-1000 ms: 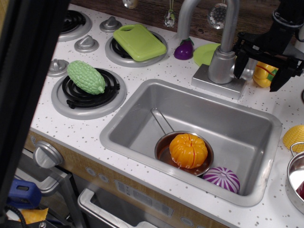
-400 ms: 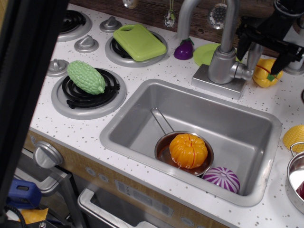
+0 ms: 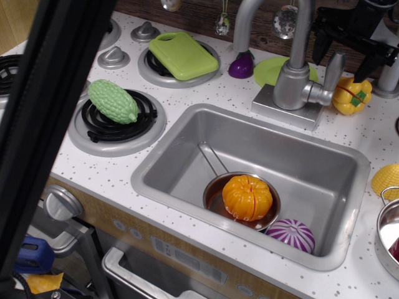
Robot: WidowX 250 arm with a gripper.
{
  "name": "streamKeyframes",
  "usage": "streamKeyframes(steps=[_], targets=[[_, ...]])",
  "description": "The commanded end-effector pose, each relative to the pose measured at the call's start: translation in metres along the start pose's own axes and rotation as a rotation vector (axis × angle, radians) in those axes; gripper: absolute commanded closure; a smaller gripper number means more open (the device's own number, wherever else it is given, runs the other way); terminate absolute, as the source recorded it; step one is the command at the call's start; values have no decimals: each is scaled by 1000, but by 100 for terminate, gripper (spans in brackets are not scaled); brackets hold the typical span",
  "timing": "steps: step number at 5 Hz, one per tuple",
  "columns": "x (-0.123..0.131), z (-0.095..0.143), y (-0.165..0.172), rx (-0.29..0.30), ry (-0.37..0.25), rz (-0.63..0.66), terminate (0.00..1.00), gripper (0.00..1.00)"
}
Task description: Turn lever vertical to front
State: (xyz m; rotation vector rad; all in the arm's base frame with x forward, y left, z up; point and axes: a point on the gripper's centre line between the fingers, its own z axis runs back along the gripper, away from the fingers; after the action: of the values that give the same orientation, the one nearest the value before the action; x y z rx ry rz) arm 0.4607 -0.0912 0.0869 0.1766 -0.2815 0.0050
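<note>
Starting at the left, a green bumpy gourd [image 3: 113, 100] lies on the front burner [image 3: 117, 121], and behind it a lime cutting board [image 3: 182, 55] covers another burner. Moving right, the sink [image 3: 187, 136] holds a small pan [image 3: 215, 202] with an orange pumpkin-like toy [image 3: 247, 197] in it, and a purple striped onion [image 3: 291, 234] sits just beside the pan near the front wall. Behind the sink stands the faucet [image 3: 292, 80] on its square base, and on its right side is the lever [image 3: 331, 73]: the flat grey paddle points up, tilted a little to the right, so I judge it at or near its vertical position and not turned forward at all. A yellow pepper [image 3: 353, 95] rests just beyond it. My gripper [image 3: 350, 45] hangs at the top right, above and slightly behind the lever, with its dark fingers spread apart and nothing between them; it appears clear of the paddle, not touching. By my reckoning the turn itself is left to do: I need to come down around the lever's tip, close on it, and swing it toward the front edge of the counter.
</note>
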Motion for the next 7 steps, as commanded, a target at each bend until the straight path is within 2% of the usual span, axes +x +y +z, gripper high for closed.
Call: streamKeyframes(steps=[1, 2, 3, 4, 5, 7], targets=[[18, 18, 7, -49, -67, 31, 0, 100], [9, 22, 1, -50, -27, 76, 0, 100], [-12, 28, -10, -98, 51, 177, 0, 100], [-33, 32, -23, -102, 88, 246, 0, 100], [-48, 31, -27, -106, 99, 269, 0, 100], [-63, 23, -38, -165, 103, 308, 0, 100]])
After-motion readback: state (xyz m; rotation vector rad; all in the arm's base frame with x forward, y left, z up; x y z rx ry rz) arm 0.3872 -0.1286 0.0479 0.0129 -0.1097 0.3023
